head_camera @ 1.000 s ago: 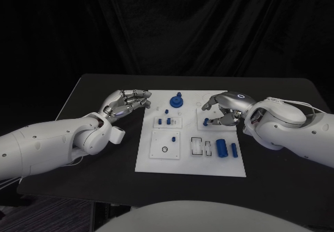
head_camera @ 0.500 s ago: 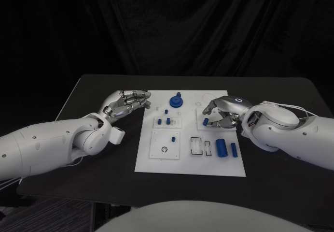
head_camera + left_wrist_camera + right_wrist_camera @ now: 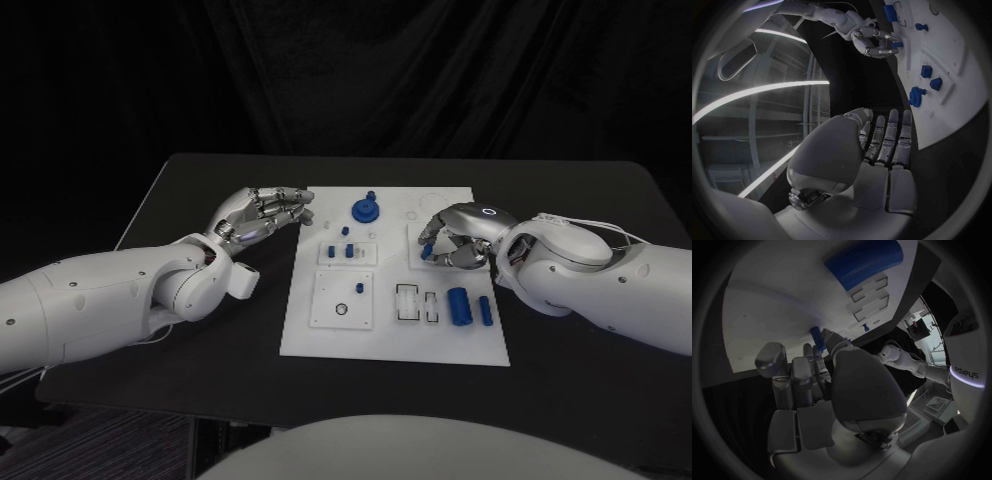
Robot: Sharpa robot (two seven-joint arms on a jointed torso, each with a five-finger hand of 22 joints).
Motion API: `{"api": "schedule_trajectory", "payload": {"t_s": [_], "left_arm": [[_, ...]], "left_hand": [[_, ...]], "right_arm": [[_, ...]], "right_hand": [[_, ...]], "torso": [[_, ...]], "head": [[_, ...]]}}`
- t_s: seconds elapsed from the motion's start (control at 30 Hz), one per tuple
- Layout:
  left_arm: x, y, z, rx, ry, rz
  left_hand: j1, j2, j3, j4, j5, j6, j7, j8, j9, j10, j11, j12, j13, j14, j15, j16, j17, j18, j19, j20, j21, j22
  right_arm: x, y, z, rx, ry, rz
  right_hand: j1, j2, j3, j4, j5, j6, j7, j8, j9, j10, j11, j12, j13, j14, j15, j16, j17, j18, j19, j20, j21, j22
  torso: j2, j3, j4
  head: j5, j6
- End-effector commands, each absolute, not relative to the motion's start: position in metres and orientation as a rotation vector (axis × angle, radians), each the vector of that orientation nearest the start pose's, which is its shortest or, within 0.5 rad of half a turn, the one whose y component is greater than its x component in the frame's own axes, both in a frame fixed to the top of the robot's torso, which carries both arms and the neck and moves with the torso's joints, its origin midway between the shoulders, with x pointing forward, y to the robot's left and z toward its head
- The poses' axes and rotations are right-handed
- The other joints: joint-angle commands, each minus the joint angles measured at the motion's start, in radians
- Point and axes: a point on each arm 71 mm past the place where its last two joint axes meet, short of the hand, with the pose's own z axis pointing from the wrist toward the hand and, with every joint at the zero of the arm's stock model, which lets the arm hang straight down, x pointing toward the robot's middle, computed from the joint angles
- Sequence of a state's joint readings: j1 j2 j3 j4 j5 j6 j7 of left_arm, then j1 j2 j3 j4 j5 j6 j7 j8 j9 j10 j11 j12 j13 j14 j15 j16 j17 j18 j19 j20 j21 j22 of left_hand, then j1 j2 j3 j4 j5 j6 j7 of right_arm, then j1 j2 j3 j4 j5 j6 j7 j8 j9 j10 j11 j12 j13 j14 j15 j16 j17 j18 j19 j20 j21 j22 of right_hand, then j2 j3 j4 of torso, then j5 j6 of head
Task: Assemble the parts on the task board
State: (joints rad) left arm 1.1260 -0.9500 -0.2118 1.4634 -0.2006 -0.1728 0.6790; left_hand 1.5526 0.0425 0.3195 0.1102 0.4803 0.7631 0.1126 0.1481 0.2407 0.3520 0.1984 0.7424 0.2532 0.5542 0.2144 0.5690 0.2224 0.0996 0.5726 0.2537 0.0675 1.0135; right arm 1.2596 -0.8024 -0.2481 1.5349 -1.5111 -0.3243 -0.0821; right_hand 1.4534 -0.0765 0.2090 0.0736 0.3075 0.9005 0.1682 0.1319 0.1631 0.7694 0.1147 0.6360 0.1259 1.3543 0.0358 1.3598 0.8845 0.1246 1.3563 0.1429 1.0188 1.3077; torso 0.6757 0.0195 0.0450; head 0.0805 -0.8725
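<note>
Here, near the board's front, a blue cylinder lies flat. Farther back, the right hand pinches a small blue peg (standing on the board); the left hand, fingers curled, holds nothing beside the board's left edge.

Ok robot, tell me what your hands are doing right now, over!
Left hand open, hovering at the white task board's edge. Right hand pinching a small blue peg on the board. Nothing in the way.

Black rectangular table carries a white flat rectangular task board, lying between left hand and right hand.
</note>
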Motion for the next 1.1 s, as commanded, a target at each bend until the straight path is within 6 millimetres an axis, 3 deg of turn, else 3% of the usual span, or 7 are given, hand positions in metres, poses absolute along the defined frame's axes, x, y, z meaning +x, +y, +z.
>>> {"api": "schedule_trajectory", "payload": {"t_s": [0.03, 0.27, 0.43, 0.5, 0.57, 0.8, 1.1], "left_arm": [[0.445, 0.271, -0.247, -0.796, 1.392, -1.614], [0.445, 0.270, -0.247, -0.797, 1.393, -1.613], [0.445, 0.270, -0.248, -0.798, 1.395, -1.614], [0.445, 0.270, -0.248, -0.799, 1.396, -1.614], [0.445, 0.270, -0.249, -0.799, 1.396, -1.614], [0.445, 0.270, -0.250, -0.803, 1.401, -1.613], [0.444, 0.272, -0.252, -0.811, 1.408, -1.605]], "left_hand": [[-0.006, 0.008, 0.010, -0.001, 0.007, 0.001, 0.007, 0.005, -0.002, 0.005, 0.001, -0.006, -0.002, 0.001, 0.003, 0.004, -0.003, 0.008, -0.009, -0.001, 0.003, 0.002], [-0.006, 0.008, 0.011, -0.002, 0.008, 0.001, 0.007, 0.006, -0.002, 0.005, 0.002, -0.007, -0.003, 0.000, 0.003, 0.003, -0.004, 0.008, -0.010, -0.001, 0.004, 0.002], [-0.006, 0.008, 0.011, -0.002, 0.008, 0.001, 0.007, 0.006, -0.002, 0.005, 0.002, -0.007, -0.003, 0.000, 0.003, 0.003, -0.004, 0.008, -0.010, -0.001, 0.004, 0.002], [-0.006, 0.008, 0.011, -0.002, 0.008, 0.001, 0.007, 0.006, -0.002, 0.005, 0.002, -0.007, -0.003, 0.000, 0.003, 0.003, -0.004, 0.008, -0.010, -0.001, 0.004, 0.002], [-0.007, 0.008, 0.013, -0.002, 0.008, 0.001, 0.007, 0.006, -0.002, 0.005, 0.002, -0.007, -0.004, -0.001, 0.003, 0.002, -0.005, 0.008, -0.011, -0.001, 0.004, 0.002], [-0.007, 0.008, 0.013, -0.002, 0.008, 0.001, 0.007, 0.006, -0.002, 0.005, 0.002, -0.007, -0.004, -0.001, 0.003, 0.002, -0.005, 0.008, -0.011, -0.001, 0.004, 0.002], [-0.007, 0.008, 0.013, -0.002, 0.008, 0.001, 0.007, 0.006, -0.002, 0.005, 0.002, -0.007, -0.004, -0.001, 0.003, 0.002, -0.005, 0.008, -0.011, -0.001, 0.004, 0.002]], "right_arm": [[0.459, -0.176, -0.230, -0.367, 1.760, 0.650], [0.459, -0.174, -0.230, -0.369, 1.752, 0.660], [0.459, -0.174, -0.228, -0.362, 1.728, 0.668], [0.459, -0.173, -0.228, -0.359, 1.719, 0.670], [0.459, -0.173, -0.227, -0.355, 1.708, 0.673], [0.458, -0.174, -0.223, -0.336, 1.665, 0.684], [0.457, -0.174, -0.198, -0.317, 1.614, 0.707]], "right_hand": [[0.013, -0.001, 0.020, -0.001, 0.018, 0.010, -0.001, 0.003, 0.002, 0.036, -0.007, 0.000, -0.003, 0.003, -0.008, 0.000, 0.004, -0.014, 0.006, -0.010, 0.008, 0.117], [0.014, -0.010, 0.057, -0.002, 0.025, 0.058, -0.010, 0.021, 0.015, 0.084, -0.015, -0.020, -0.014, 0.011, -0.016, 0.000, 0.012, -0.016, 0.013, -0.019, 0.019, 0.120], [0.030, -0.004, 0.085, -0.014, 0.028, 0.089, -0.019, 0.035, 0.030, 0.115, -0.025, -0.029, -0.019, 0.014, -0.024, -0.001, 0.014, -0.017, 0.016, -0.026, 0.024, 0.121], [0.039, -0.001, 0.098, -0.021, 0.021, 0.100, -0.022, 0.041, 0.038, 0.128, -0.028, -0.034, -0.020, 0.018, -0.028, 0.000, 0.020, -0.018, 0.018, -0.029, 0.030, 0.123], [0.051, 0.003, 0.120, -0.033, -0.015, 0.107, -0.023, 0.045, 0.046, 0.140, -0.031, -0.041, -0.023, 0.020, -0.031, -0.001, 0.022, -0.018, 0.020, -0.034, 0.032, 0.124], [0.059, 0.007, 0.154, -0.050, -0.018, 0.123, -0.027, 0.055, 0.065, 0.165, -0.036, -0.048, -0.025, 0.011, -0.035, -0.015, -0.006, -0.015, 0.012, -0.038, 0.016, 0.119], [0.052, 0.003, 0.162, -0.053, -0.017, 0.129, -0.028, 0.060, 0.075, 0.172, -0.037, -0.054, -0.025, 0.012, -0.037, -0.017, -0.003, -0.016, 0.012, -0.040, 0.018, 0.120]], "torso": [[0.000, -0.0007, 0.0006], [0.000, -0.0013, 0.0007], [0.001, -0.0009, 0.0005], [0.000, -0.0005, 0.0003], [0.001, -0.0001, 0.0002], [0.000, 0.0006, -0.0005], [-0.001, 0.0011, -0.0001]], "head": [[0.001, 0.000], [0.001, 0.000], [0.001, 0.000], [0.000, 0.000], [0.001, 0.000], [0.007, 0.000], [0.017, 0.000]]}}
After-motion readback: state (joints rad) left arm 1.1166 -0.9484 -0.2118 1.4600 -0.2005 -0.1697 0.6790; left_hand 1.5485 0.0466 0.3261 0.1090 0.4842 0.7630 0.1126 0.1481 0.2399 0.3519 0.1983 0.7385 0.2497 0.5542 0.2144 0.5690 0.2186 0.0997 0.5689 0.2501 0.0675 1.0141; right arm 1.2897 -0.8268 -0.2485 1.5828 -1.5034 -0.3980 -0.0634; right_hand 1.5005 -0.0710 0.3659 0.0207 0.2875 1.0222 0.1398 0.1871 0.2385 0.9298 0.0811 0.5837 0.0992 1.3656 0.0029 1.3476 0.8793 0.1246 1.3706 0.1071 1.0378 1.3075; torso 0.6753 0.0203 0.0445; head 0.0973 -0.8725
